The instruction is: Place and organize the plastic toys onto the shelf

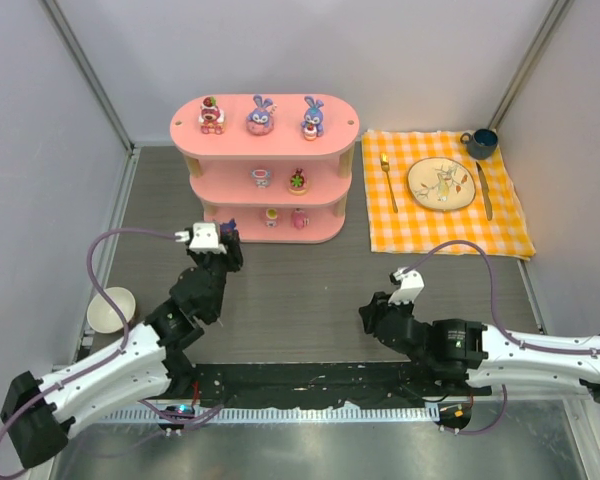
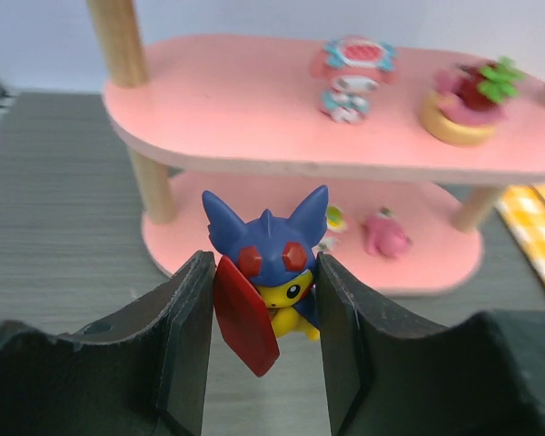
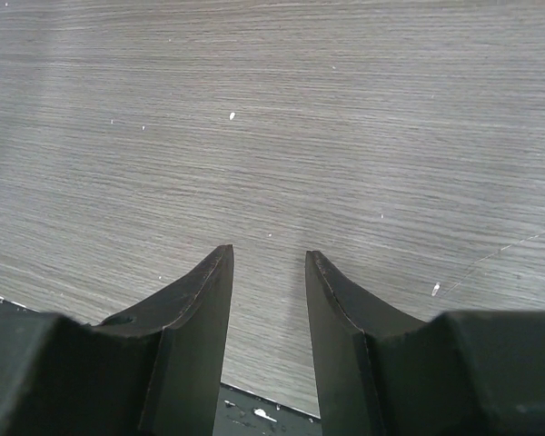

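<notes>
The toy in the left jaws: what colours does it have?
The toy is blue, red and yellow; the left wrist view shows it best.

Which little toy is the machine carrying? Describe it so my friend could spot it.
Find the pink three-tier shelf at the back; in front of its left end, the left claw grips one toy. Unlike the figurines on the shelf, it has a pointed blue hood with red eyes over a yellow face, and a red wing.

The top view looks down from high behind the near edge over the whole worktop (image 1: 310, 290). The left wrist view closely faces the shelf (image 2: 254, 100), which the top view also shows. The right wrist view looks steeply down onto the worktop from close by.
</notes>
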Tool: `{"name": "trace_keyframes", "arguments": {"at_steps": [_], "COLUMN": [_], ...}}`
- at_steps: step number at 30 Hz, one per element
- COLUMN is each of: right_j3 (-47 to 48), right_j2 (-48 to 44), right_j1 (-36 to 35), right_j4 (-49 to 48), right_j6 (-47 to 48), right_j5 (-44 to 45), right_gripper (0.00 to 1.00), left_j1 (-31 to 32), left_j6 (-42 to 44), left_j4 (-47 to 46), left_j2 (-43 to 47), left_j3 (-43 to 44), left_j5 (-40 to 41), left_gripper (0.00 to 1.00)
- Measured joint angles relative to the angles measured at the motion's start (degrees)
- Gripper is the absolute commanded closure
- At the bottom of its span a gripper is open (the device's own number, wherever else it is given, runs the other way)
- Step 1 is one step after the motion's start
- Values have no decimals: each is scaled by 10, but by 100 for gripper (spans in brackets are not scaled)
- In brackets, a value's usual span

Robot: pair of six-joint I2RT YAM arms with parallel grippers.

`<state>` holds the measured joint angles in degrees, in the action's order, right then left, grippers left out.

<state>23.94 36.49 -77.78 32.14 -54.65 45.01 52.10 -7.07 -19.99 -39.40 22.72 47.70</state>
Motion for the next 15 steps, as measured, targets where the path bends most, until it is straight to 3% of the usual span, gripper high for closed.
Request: {"name": "trace_keyframes", "arguments": {"at_steps": [8,15], "right_j3": [19,23], "right_j2": [18,18], "right_j1": [0,5], "right_j4": [-3,-4], "right_j6": [30,48], "right_j5": [13,23], "right_gripper": [56,56], "left_j1": [-253,-320], "left_j6": [-21,-37], "left_j4": [18,-10], "left_j2": [-77,-145], "left_j3": [98,136], "left_j5": [-189,-329], "left_gripper": [100,100]}}
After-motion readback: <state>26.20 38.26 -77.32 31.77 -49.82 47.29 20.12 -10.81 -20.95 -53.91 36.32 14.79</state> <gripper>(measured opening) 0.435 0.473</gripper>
